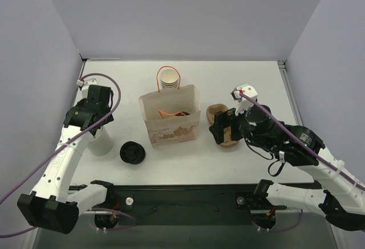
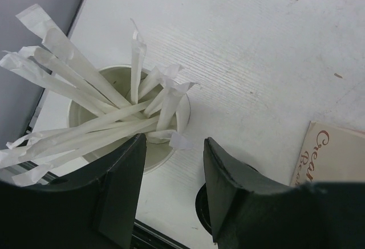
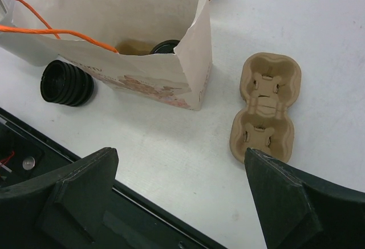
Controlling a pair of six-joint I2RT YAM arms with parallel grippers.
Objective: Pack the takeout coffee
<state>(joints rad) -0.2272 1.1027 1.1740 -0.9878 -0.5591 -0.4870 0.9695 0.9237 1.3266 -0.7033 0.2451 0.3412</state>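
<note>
While the left hand [image 2: 174, 146] hangs with its fingers apart just above a white cup of paper-wrapped straws [image 2: 114, 118] at the left side of the desk [image 1: 256, 78], the right hand [image 3: 179, 158] is spread wide over a 2-cup moulded-pulp carrier [image 3: 265, 106]. The carrier lies flat just to the right of the paper bag [image 1: 171, 126]. Neither hand grips anything. The takeout coffee [image 1: 182, 114] is inside the open bag, toward its right end; only its black lid [image 3: 165, 47] shows past the bag's rim, and the cup's body cannot be made out. A stack of black lids [image 1: 132, 152] lies on its side near the bag's front left corner, apart from it, and a stack of nested tan cups [image 1: 168, 79] stands just behind the bag.
</note>
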